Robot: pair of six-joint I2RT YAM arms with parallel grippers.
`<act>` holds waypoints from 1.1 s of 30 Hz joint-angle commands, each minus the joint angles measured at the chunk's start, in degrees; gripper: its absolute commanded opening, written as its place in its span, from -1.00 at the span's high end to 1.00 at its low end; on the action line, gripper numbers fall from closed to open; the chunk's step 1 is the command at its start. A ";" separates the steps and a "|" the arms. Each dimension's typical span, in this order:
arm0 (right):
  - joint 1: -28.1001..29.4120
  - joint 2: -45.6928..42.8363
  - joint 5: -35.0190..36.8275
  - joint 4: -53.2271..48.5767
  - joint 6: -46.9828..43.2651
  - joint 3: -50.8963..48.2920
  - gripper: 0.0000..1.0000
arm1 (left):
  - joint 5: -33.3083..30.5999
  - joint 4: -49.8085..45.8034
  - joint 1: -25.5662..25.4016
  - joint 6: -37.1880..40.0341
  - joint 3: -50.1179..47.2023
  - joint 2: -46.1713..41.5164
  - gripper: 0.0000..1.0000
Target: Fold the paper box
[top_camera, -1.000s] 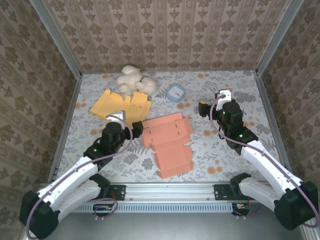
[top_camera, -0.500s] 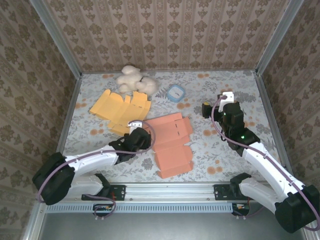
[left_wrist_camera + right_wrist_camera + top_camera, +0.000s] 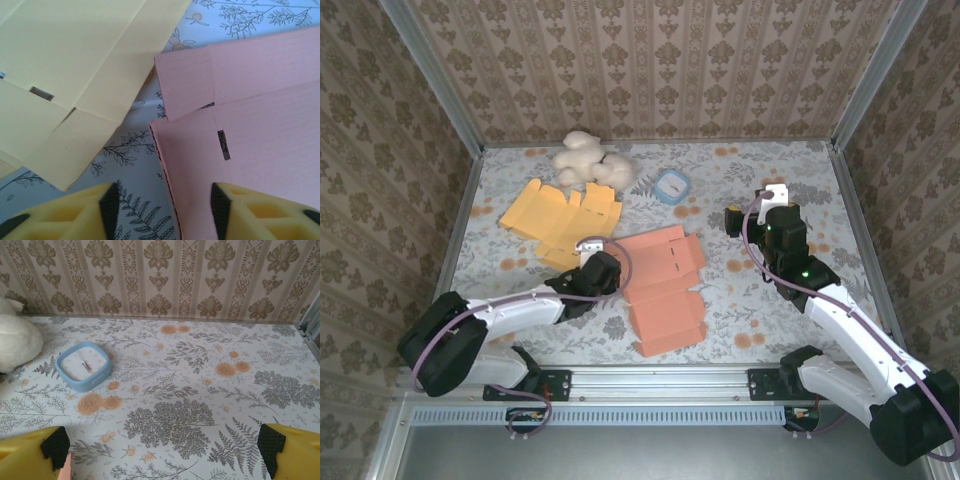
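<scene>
A flattened salmon-pink paper box lies in the middle of the table, a slot cut near its left flap. My left gripper is low at its left edge. In the left wrist view the jaws straddle that edge with a gap between them. One yellow finger is over the tablecloth and the other is over the pink card. Nothing is pinched. My right gripper hovers open over bare cloth to the right of the box; its fingers stand wide apart.
A flat yellow paper box lies just left of and behind the pink one. At the back sit a white plush toy and a small blue square clock. Patterned walls enclose the table.
My left arm swung right and down to the pink box's left edge, and its jaws narrowed. The right arm shifted slightly and stays open.
</scene>
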 commanded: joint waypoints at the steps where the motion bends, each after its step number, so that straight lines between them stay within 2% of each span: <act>1: 0.16 0.46 1.68 -1.06 0.29 2.06 -1.00 | 0.43 1.97 0.30 -0.80 2.03 1.31 0.04; 6: 0.21 1.30 1.51 -0.97 0.73 2.22 -1.00 | 0.19 3.50 0.35 -0.62 2.67 3.28 0.29; 9: 0.24 1.81 0.00 -0.68 0.48 2.42 -1.00 | 0.80 5.31 0.35 -0.47 2.73 4.36 0.60; 12: 0.34 1.52 -4.00 0.01 0.19 2.33 -1.00 | 0.61 5.95 0.39 0.72 3.70 5.15 1.00; 20: 0.95 -0.37 -13.55 0.78 -1.27 1.80 -1.00 | 0.87 13.63 0.47 10.65 7.36 3.25 1.00; 24: 0.95 -1.06 -18.82 -4.64 -0.14 4.62 -0.99 | 0.47 18.96 0.55 18.98 8.80 0.94 1.00; 29: 0.95 -0.95 -23.44 -8.95 -1.45 9.38 -0.77 | 4.48 31.10 0.69 31.17 8.05 -0.33 1.00; 33: 0.95 2.13 -21.54 -10.87 -8.25 15.27 -0.59 | 11.88 42.50 0.74 39.88 6.60 1.07 1.00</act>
